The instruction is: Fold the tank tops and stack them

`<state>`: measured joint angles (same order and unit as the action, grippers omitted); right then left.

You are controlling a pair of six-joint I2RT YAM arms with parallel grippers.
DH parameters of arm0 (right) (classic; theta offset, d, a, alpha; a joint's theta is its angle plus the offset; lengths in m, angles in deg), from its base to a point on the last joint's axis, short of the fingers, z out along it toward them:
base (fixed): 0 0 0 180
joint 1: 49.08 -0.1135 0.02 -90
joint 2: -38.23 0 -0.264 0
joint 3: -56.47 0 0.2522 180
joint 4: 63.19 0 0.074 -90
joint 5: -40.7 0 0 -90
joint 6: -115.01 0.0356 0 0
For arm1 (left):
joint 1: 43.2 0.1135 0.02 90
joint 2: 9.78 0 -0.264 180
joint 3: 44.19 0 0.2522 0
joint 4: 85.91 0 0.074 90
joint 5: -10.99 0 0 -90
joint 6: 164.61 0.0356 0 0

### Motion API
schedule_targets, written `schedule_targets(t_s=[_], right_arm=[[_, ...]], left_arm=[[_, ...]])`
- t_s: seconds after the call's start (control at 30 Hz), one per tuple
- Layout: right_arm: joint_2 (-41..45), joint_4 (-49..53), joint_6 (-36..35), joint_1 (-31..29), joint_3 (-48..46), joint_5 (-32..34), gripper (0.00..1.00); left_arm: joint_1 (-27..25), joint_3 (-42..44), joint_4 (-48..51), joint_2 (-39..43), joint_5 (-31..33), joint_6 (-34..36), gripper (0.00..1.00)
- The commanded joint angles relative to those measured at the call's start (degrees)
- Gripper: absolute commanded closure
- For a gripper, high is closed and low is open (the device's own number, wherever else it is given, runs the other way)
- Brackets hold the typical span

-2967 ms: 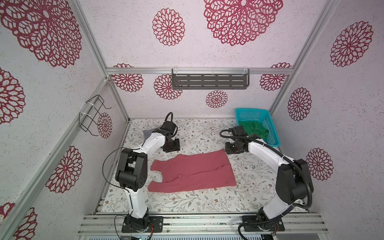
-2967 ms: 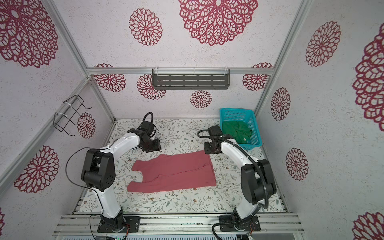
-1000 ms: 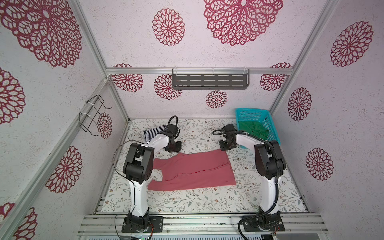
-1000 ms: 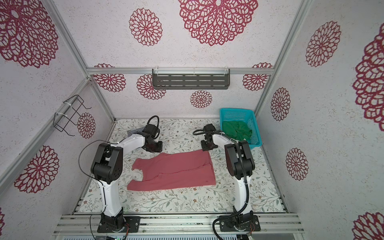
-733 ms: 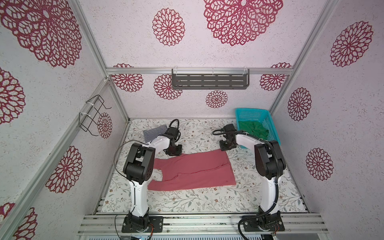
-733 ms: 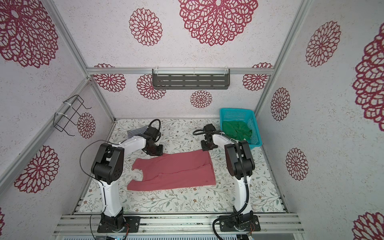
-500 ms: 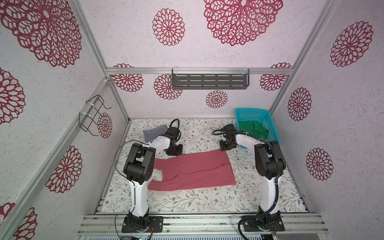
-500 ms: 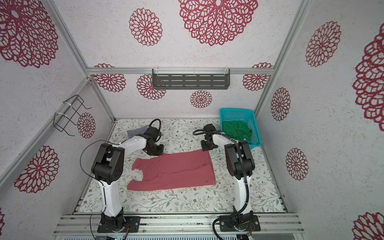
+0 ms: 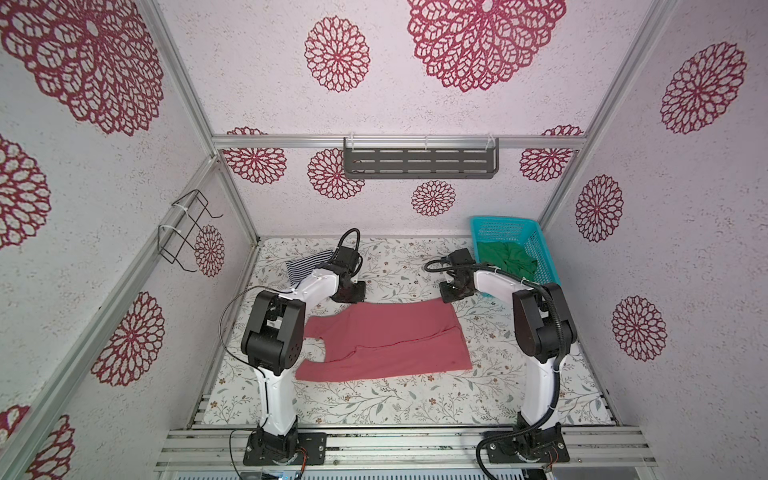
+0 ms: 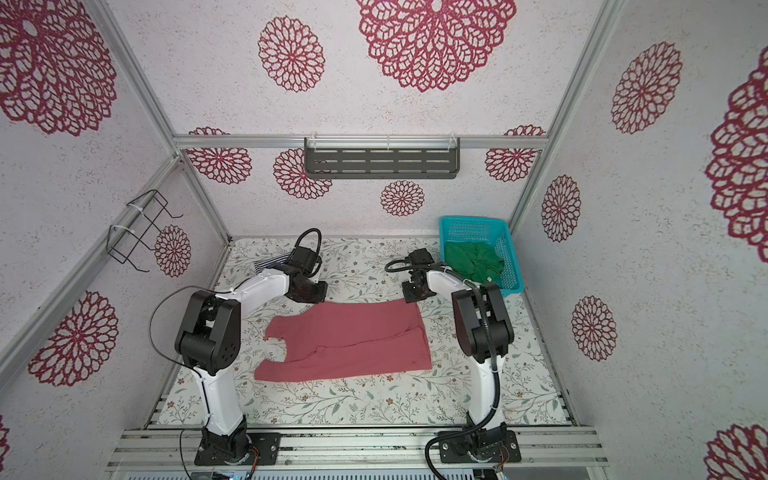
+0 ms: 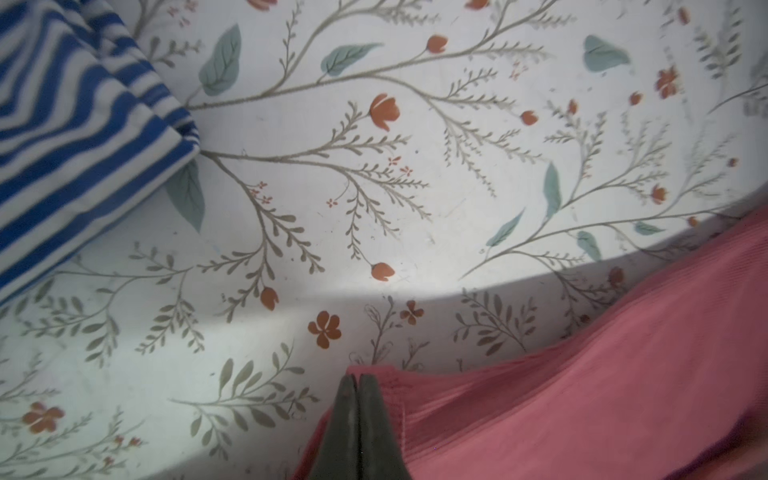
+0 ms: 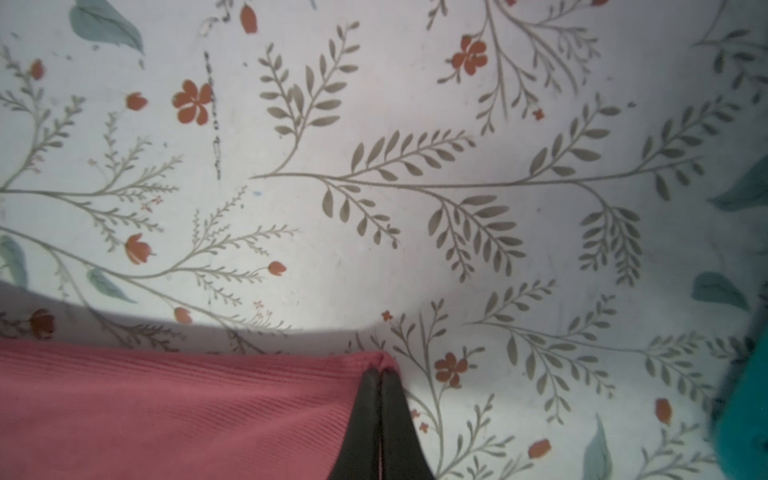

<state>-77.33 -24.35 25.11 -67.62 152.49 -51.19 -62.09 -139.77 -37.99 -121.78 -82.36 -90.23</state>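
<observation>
Striped top (image 9: 305,266) looks folded, left of centre on tabletop (image 9: 374,399). Red-pink top (image 9: 386,336) mid-frame, partly folded; L tool (image 11: 360,382) & R tool (image 12: 380,374) each pinch an upper corner. Green top (image 9: 505,259) unfolded in basket (image 9: 503,232), right; no stack yet.

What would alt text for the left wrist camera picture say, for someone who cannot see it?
The left gripper, dark and pressed shut, pinches a corner of a dusty pink ribbed cloth tank top lying on a white floral-printed table cover. A folded navy-and-white striped cloth tank top lies apart from it at the picture's edge.
</observation>
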Motion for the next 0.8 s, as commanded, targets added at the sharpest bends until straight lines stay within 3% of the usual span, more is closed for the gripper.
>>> schedule_targets(t_s=[0.0, 0.23, 0.43, 0.57, 0.77], right_arm=[[6.85, -3.45, -3.06, 0.09, -2.74, -0.91, 1.00], [15.99, -9.61, -6.41, -0.17, -13.61, -2.59, 1.00], [23.70, -13.49, -9.78, -1.18, -22.73, -3.91, 1.00], [30.19, -16.10, -10.30, -1.85, -29.88, -3.43, 1.00], [38.84, -17.72, -5.07, -2.66, -39.67, -4.43, 1.00]], left_arm=[[-0.68, 1.53, -2.58, 3.88, 1.81, 2.34, 1.00], [-3.22, 11.44, -6.81, 11.75, 7.77, -2.17, 1.00], [-8.49, 20.42, -9.38, 18.67, 14.75, -8.06, 1.00], [-11.58, 27.76, -11.37, 23.66, 18.60, -15.95, 1.00], [-15.76, 40.45, -14.81, 31.77, 21.85, -31.05, 1.00]])
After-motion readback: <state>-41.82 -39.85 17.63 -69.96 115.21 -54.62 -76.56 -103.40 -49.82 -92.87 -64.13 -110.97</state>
